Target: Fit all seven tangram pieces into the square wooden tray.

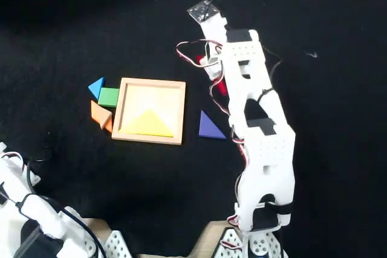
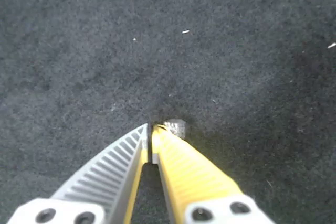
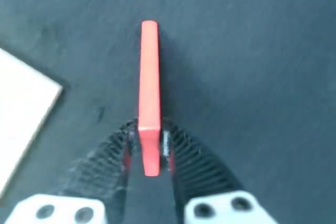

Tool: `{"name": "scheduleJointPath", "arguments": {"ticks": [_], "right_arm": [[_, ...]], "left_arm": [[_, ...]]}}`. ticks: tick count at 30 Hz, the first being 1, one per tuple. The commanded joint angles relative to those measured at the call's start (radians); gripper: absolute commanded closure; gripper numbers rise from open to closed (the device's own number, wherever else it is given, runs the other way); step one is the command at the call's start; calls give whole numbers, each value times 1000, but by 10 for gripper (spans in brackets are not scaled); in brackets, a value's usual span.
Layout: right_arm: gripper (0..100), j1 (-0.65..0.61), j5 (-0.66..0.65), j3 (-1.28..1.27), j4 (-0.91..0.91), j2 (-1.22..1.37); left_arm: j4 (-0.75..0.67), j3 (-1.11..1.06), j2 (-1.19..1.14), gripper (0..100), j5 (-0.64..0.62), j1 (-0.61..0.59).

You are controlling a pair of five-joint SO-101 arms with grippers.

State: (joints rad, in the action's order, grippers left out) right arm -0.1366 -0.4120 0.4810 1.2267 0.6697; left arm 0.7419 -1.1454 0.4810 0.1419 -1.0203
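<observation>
The step in hand is carrying the red piece (image 3: 149,77) to the tray (image 1: 123,108). The right gripper (image 3: 149,132) has its fingers closed narrow on that piece, pressing on its 2 flat faces, so the wrist view meets it edge-on as a thin bar over the black cloth (image 1: 314,119). In the high view a little red shows beside the right arm (image 1: 254,107), just right of the tray and above the purple triangle (image 1: 209,126). Whether the piece is clear of the cloth or touching it, I cannot tell.

The tray holds 1 piece so far, the yellow triangle (image 1: 146,125), lying flat along the near side. The blue triangle (image 1: 96,87), green square (image 1: 109,96) and orange shapes (image 1: 100,114) sit bunched against the tray's left edge, outside it. I cannot tell whether the orange is 1 piece or 2. So the task looks early: most pieces are yet to go in.

The left gripper (image 2: 152,129) hangs over bare cloth with its fingers pressed together and nothing between them. It seems to play no part in this step.

The next move likely calls for bringing the red piece across over the tray's open area above the yellow triangle. Because it is held on edge, it will probably need tilting so that it lands flat, with its sides lined up to the yellow triangle and the tray's wall. A release from too high or at a skew could leave it propped on the rim.
</observation>
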Motion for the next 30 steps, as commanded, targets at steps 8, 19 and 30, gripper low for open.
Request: {"name": "scheduleJointPath", "arguments": {"ticks": [8,19,30], "right_arm": [[988,-172,531,65,358,-395],[988,-423,916,-104,264,-401],[987,-552,1375,-372,-178,-398]], "left_arm": [[-18,4,8,970,-9,5],[-17,4,8,970,-9,4],[-18,2,6,970,-9,7]]}}
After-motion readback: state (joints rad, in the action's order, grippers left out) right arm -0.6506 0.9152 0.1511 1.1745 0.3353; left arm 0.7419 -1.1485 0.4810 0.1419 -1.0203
